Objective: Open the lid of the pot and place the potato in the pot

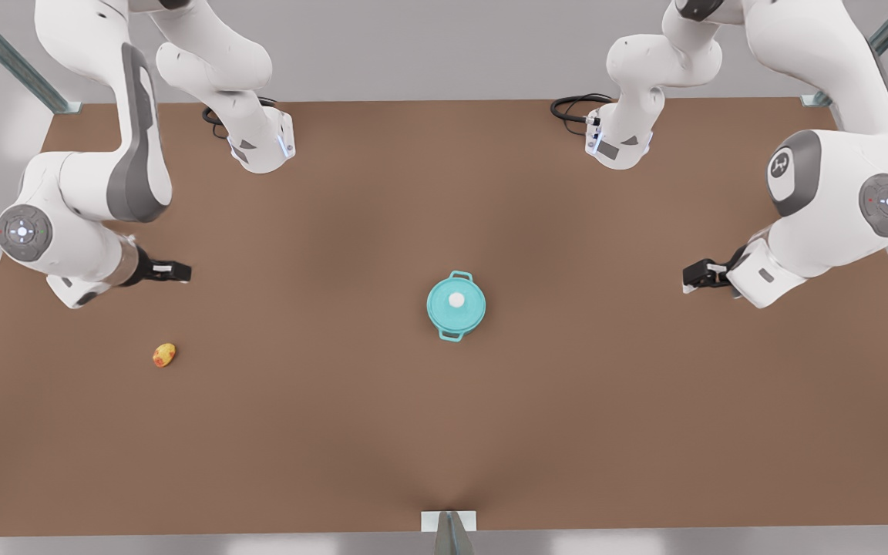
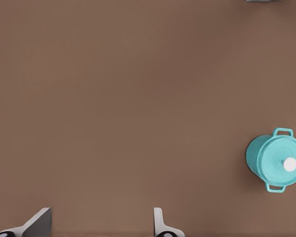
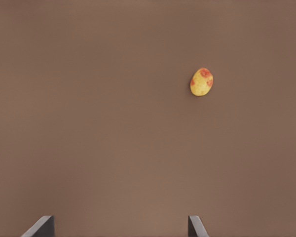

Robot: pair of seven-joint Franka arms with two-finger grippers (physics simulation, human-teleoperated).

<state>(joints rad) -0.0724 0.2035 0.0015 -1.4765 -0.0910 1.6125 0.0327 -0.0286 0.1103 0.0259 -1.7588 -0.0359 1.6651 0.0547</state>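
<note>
Small round teal pot near centre of brown table, flat teal pot lid with white knob seated on it. Tiny yellow-orange, red-blotched potato well apart, toward front view's left. Right gripper above table near potato, fingers apart, empty. Left gripper at front view's right, fingers apart, empty.

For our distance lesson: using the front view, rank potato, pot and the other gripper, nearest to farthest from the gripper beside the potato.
From the right gripper:
1. Potato, on the front view's left.
2. Pot, lid on, mid-table.
3. Left gripper, front view's right.
</note>
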